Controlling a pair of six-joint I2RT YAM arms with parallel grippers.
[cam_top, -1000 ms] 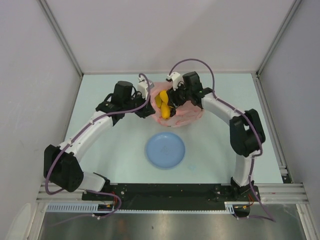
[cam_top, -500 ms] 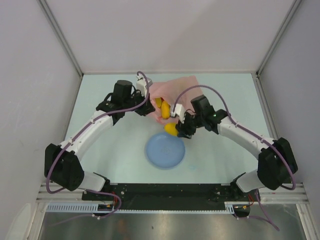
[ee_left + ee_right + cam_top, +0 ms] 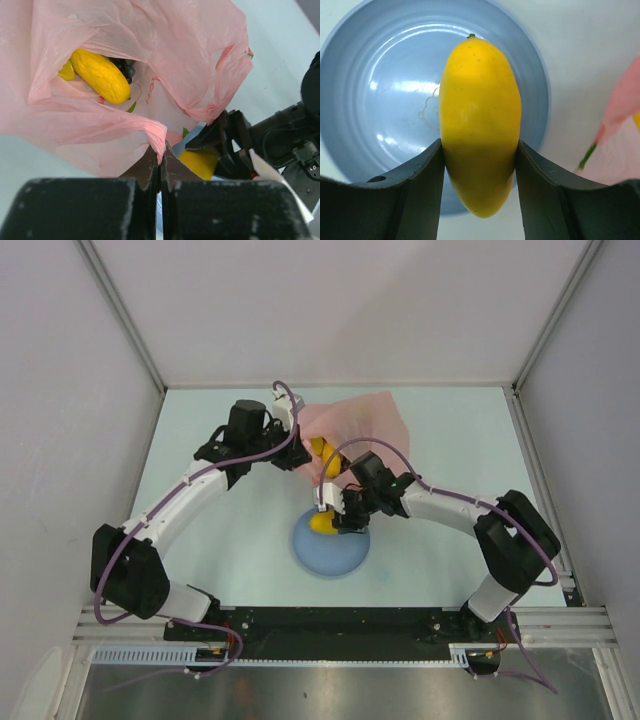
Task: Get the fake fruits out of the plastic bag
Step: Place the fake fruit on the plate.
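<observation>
The pink plastic bag (image 3: 358,424) lies at the back of the table, its mouth facing the plate. My left gripper (image 3: 161,150) is shut on the bag's rolled rim (image 3: 155,131), holding the mouth up. Inside the plastic bag (image 3: 165,45) I see a yellow oval fruit (image 3: 100,76), a smaller yellow piece (image 3: 66,71) and dark grapes (image 3: 123,66). My right gripper (image 3: 480,145) is shut on another yellow oval fruit (image 3: 479,110), held just above the light blue plate (image 3: 370,100). From above, that fruit (image 3: 321,523) hangs over the plate's far rim.
The light blue plate (image 3: 330,552) sits at the table's middle, near the arm bases. White walls enclose the pale green table on three sides. The right arm (image 3: 450,505) stretches across the table's right half toward the plate.
My right gripper has pulled out of the bag with the yellow fruit and carried it toward me, over the plate. The left gripper keeps its hold on the bag's rim.
</observation>
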